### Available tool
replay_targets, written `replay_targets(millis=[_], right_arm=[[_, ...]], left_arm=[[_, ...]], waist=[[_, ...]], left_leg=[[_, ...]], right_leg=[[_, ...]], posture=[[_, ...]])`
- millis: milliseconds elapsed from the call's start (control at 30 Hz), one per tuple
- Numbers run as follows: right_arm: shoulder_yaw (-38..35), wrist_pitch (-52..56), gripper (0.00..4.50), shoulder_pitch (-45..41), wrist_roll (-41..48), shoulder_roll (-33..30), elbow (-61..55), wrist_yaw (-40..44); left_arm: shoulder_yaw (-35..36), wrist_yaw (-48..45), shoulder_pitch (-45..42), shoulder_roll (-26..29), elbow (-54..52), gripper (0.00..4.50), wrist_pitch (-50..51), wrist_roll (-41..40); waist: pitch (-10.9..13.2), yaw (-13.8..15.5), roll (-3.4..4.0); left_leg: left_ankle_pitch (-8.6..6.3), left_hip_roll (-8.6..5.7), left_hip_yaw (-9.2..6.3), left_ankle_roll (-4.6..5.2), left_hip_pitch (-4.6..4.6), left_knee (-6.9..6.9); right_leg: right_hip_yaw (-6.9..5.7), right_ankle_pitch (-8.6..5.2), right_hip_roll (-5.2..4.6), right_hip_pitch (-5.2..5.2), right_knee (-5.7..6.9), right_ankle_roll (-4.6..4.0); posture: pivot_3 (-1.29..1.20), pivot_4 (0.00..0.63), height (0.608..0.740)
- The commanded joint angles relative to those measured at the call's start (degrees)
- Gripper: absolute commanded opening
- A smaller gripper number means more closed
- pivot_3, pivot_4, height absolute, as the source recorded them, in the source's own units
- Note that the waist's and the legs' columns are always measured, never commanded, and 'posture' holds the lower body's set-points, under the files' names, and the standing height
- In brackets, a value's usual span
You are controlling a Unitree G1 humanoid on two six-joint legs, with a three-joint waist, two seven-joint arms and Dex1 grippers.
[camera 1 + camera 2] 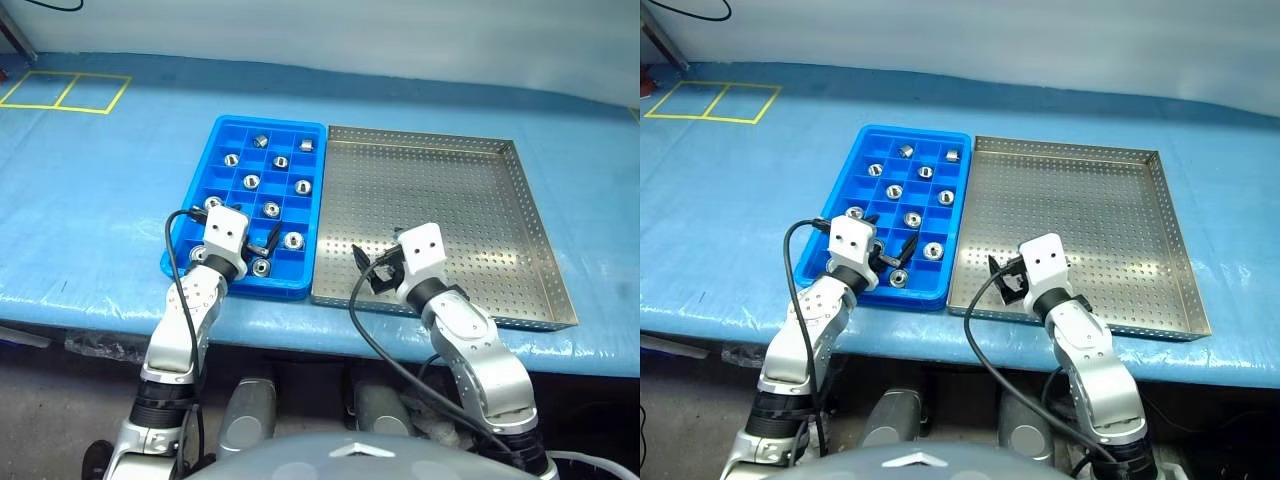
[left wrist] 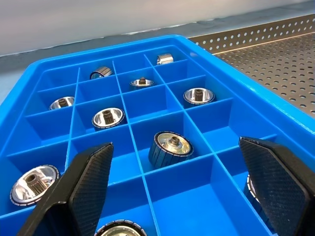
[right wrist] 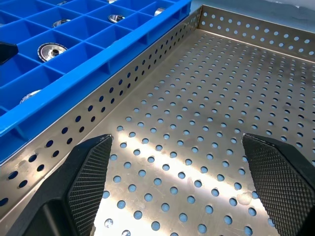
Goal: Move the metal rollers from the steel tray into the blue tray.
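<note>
- So the blue tray (image 1: 203,181) and the steel tray (image 1: 520,180) sit side by side on the blue table cover (image 1: 90,200), long edges touching, blue one on the robot's left.
- All the metal rollers (image 1: 251,182) I can spot are sitting in the blue tray's little square compartments, mostly one per cell, scattered from the far row down to the near row. Most lie flat with the hole up; a couple in the far row are tipped on their side.
- The steel tray's perforated floor looks bare from here, just holes and glare.
- Left gripper (image 1: 262,243) is over the near end of the blue tray, fingers spread wide apart with nothing between them. In its wrist view a darker-rimmed roller (image 2: 170,148) sits in the cell straight ahead between the two fingers (image 2: 91,184), a bit beyond the tips, not touched. More rollers sit in the cells just beside each finger.
- Right gripper (image 1: 370,268) is at the near left corner of the steel tray, also spread wide and holding nothing. Its wrist view has only perforated sheet metal between the fingers (image 3: 91,177), with the tray's rim and the blue tray's wall off to the side.
- Yellow tape squares (image 1: 65,92) are on the cover at the far left, well away from both trays.
</note>
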Motion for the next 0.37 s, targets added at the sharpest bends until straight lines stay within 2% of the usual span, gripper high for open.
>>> replay_targets(millis=[33, 367], right_arm=[[-0.16, -0.71, 4.46, -0.20, 0.14, -0.08, -1.47, 0.03], [0.46, -0.51, 4.46, -0.32, 0.02, 0.05, -1.50, 0.00]], left_arm=[[-0.64, -0.07, -0.14, -0.06, -2.10, 4.50, -0.34, 0.53], [-0.65, 0.04, 0.33, -0.04, -2.11, 4.50, -0.29, 0.63]], waist=[[0.00, 0.00, 0.00], [0.00, 0.00, 0.00]], left_leg=[[0.00, 0.00, 0.00, 0.00, 0.00, 0.00], [0.00, 0.00, 0.00, 0.00, 0.02, 0.01]], right_leg=[[0.00, 0.00, 0.00, 0.00, 0.00, 0.00], [0.00, 0.00, 0.00, 0.02, 0.00, 0.00]], posture=[[0.04, 0.150, 0.740], [0.04, 0.150, 0.740]])
